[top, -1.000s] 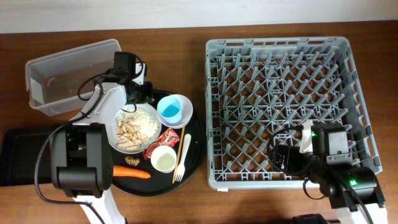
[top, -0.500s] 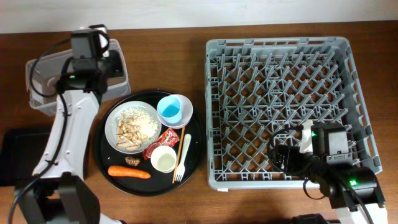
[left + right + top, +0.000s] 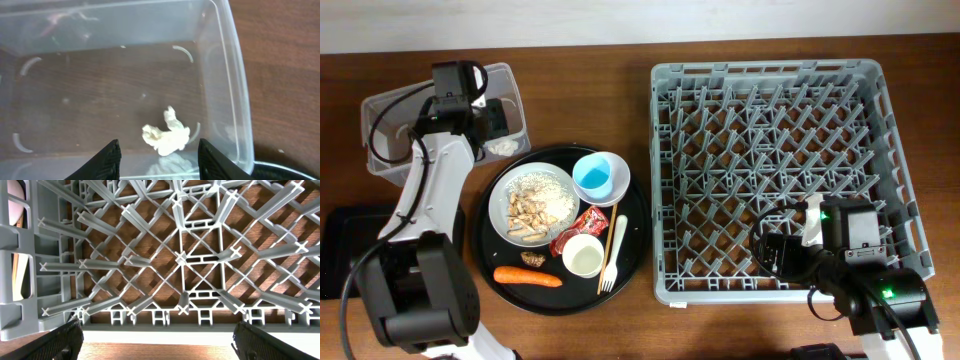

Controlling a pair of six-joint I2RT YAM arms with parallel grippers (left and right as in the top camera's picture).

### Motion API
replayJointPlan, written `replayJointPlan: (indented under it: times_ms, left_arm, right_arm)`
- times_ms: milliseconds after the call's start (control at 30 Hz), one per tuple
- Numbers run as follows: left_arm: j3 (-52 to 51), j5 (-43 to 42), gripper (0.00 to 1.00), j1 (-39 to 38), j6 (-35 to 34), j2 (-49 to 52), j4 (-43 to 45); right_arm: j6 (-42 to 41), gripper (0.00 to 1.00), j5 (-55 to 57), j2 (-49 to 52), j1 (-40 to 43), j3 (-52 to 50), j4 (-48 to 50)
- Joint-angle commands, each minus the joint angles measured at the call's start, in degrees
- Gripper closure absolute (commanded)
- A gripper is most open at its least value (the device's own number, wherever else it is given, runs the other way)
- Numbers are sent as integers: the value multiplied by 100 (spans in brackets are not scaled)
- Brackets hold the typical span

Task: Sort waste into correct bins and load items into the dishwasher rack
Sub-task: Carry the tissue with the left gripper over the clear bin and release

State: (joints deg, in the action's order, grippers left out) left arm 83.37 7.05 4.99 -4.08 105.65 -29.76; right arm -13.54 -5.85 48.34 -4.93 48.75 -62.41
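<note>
Shifted slightly, left pincer (image 3: 159, 152) gapes above crumpled white scrap (image 3: 166, 137) in clear tub (image 3: 225, 75); right pincer (image 3: 158, 338) apart.

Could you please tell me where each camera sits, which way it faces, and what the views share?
Overhead: fixed above the table, facing straight down; clear tub, dishwasher rack, left arm, right arm.
Left wrist: above the tub, facing down at the crumpled white scrap inside; open left claw at bottom.
Right wrist: above the rack, facing down at its grid floor; open right claw at bottom.
Shared: overhead also shows the scrap and rack.
</note>
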Motion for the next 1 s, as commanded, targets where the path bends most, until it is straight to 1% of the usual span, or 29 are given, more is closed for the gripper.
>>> replayJointPlan:
  times_ms: [0, 33, 100, 300, 433, 467, 500, 600, 767, 833, 967]
  left_arm:
    - [9, -317, 51, -39, 28, -20, -92]
    - [9, -313, 55, -37, 28, 24, -90]
    - [9, -315, 57, -37, 28, 129, -114]
    - [9, -317, 57, -37, 28, 496, -396]
    - [9, -317, 57, -37, 28, 514, -682]
    - [15, -317, 63, -37, 28, 503, -857]
    - [15, -317, 65, -35, 28, 501, -970]
    - [17, -313, 65, 13, 28, 463, -1064]
    - [109, -221, 65, 48, 31, 186, -1025]
    - [201, -216, 56, 42, 28, 70, -1019]
    - [317, -236, 51, 31, 31, -138, -1016]
  right_arm:
    - [-28, 1, 72, 0, -31, 120, -4]
    - [-28, 1, 72, 0, -31, 120, -9]
    - [-28, 1, 74, 0, -31, 120, -28]
    - [-26, 1, 74, 0, -31, 120, -46]
    - [-28, 1, 76, 0, -31, 120, -46]
    - [-26, 1, 74, 0, -31, 120, -46]
    - [-26, 1, 74, 0, -31, 120, -46]
    - [-26, 1, 76, 0, -31, 120, -46]
    - [-26, 1, 76, 0, -31, 120, -44]
    - [-28, 1, 74, 0, -31, 120, -44]
    - [-26, 1, 76, 0, -31, 120, -39]
